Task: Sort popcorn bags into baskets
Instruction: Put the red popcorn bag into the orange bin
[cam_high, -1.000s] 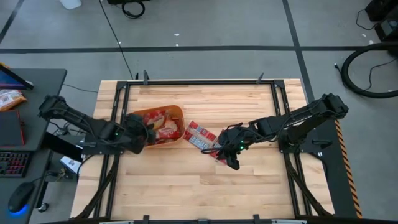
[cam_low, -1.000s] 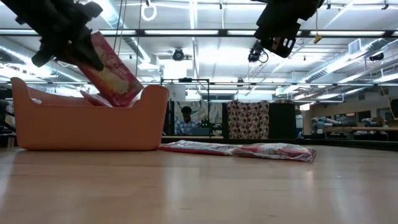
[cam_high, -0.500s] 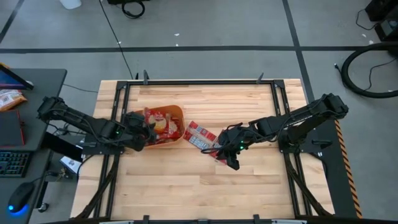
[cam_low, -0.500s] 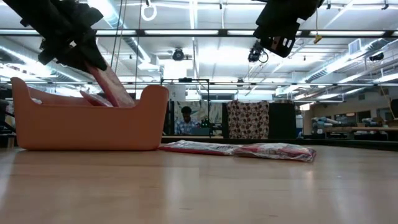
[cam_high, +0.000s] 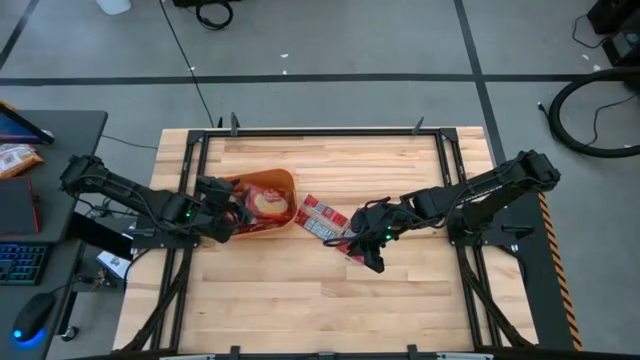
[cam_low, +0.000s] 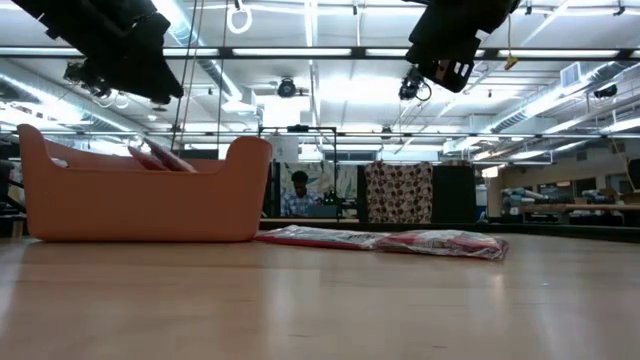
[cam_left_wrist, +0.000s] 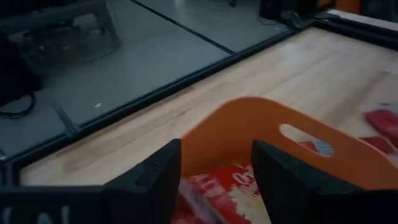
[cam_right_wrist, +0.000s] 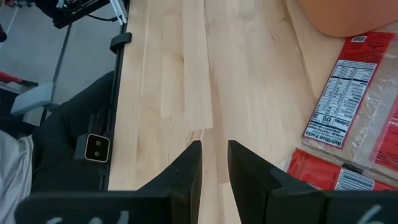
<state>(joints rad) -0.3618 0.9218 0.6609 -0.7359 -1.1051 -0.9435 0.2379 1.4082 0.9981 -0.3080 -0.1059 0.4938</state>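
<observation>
A: Starting nearest the low camera, what is lying on the table (cam_low: 320, 300)?

B: Two popcorn bags (cam_low: 385, 240) are lying flat on the wood, just beside the orange tub (cam_low: 140, 195), still waiting to be sorted. From above they are sitting between the tub and the right arm.

A: Is the right gripper (cam_high: 372, 252) doing anything about them?

B: It is hanging in the air near those bags, touching nothing. Its own camera is showing the fingers (cam_right_wrist: 186, 171) standing close together with only a slim gap and nothing between them.

A: And the left gripper (cam_high: 232, 212)?

B: It is hovering over the tub. Its fingers (cam_left_wrist: 152, 180) are standing well apart, with nothing between them, just the tub's far wall and the red bags lying inside showing through the gap.

A: So how far along are we?

B: I judge it is well under way. Several red bags (cam_high: 262, 200) are resting inside the tub, a couple leaning up against its wall. What I can see left is the pair on the table.

A: Anything farther back?

B: A person (cam_low: 298, 192) is sitting in the room beyond the table.
</observation>
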